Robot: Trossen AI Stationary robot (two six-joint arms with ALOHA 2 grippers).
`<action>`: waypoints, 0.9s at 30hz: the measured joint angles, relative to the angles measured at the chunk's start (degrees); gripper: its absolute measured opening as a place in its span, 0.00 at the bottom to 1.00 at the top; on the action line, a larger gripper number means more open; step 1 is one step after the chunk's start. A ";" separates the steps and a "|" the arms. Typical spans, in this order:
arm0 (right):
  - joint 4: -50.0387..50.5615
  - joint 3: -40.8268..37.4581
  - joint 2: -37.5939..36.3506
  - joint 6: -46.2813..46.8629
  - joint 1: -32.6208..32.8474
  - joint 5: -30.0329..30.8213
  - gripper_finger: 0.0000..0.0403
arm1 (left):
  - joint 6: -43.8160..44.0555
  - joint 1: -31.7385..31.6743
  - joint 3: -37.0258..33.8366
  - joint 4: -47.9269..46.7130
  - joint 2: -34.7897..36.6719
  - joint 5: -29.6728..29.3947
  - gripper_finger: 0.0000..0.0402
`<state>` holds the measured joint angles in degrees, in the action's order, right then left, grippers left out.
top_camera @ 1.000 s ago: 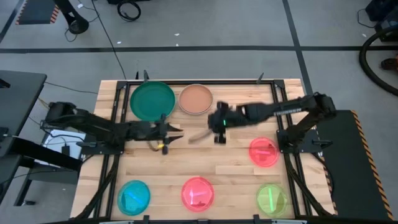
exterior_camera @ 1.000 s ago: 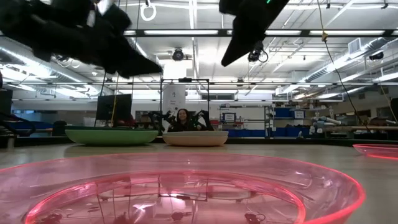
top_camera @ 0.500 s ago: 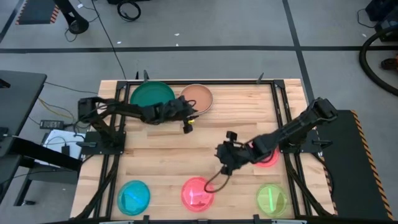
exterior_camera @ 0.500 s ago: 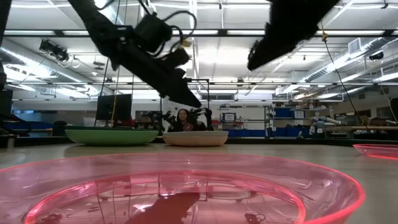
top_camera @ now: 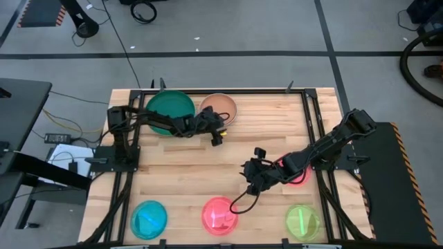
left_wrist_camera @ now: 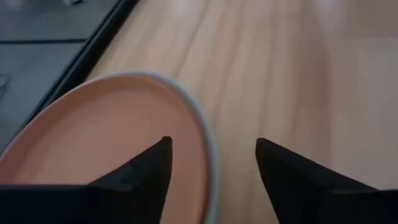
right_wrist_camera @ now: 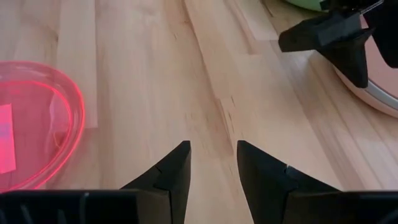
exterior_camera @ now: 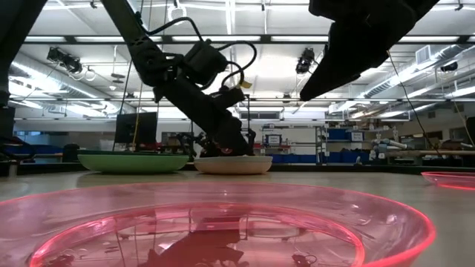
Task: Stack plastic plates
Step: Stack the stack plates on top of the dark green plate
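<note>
A brown plate [top_camera: 218,109] and a green plate [top_camera: 169,111] rest side by side on the table's far part. My left gripper [top_camera: 219,135] is open at the brown plate's near rim [left_wrist_camera: 202,134], one finger over the plate's inside and one over the table. It also shows in the low view [exterior_camera: 236,147]. My right gripper [top_camera: 248,181] is open and empty above the bare table, between a red translucent plate [top_camera: 220,214] and a pink-red one [top_camera: 294,169]. Cyan [top_camera: 149,218] and lime [top_camera: 302,221] plates lie along the near edge. My left gripper's open fingers [left_wrist_camera: 143,168] stand on either side of the brown plate's near rim, slanting down from the table's left. I cannot tell whether they touch it. The plate lies flat on the table.
The table is framed by dark rails [top_camera: 123,180] and the arm bases on both sides. Bare wood [top_camera: 201,169] lies in the middle between the far and near plates. A person sits far off in the room behind the table [exterior_camera: 219,141].
My left gripper has gone from the table's middle toward the far edge and down to the brown plate's near rim. My right gripper has gone from the far middle toward the near edge and down, stopping above the table near the red plate. No plate has moved.
</note>
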<state>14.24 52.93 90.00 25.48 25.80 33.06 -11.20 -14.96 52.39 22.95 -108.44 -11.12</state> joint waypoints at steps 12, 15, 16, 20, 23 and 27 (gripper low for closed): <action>-1.27 -0.02 0.00 -1.18 -0.48 0.28 0.35 | -3.51 -0.23 -0.31 1.08 -2.75 2.35 0.59; -1.85 0.00 0.00 -1.20 -0.50 0.09 0.35 | -3.61 -0.33 -0.22 3.41 -4.68 2.48 0.59; -2.02 0.00 0.00 -1.20 -0.48 0.00 0.35 | -3.61 -0.35 -0.22 3.80 -5.31 2.35 0.59; -1.96 0.00 0.00 -1.47 -0.49 -0.04 0.35 | -3.75 -0.37 -0.22 6.49 -7.49 0.46 0.59; -1.97 0.00 0.00 -1.64 -0.48 -0.07 0.35 | -3.47 -0.37 -0.18 6.14 -7.83 0.27 0.56; -2.07 0.00 0.00 -2.06 -0.50 -0.07 0.35 | -3.41 -0.39 -0.21 6.03 -7.82 -0.58 0.47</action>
<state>12.17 52.93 90.00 23.42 25.30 32.99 -14.62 -15.35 52.18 28.98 -116.27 -11.70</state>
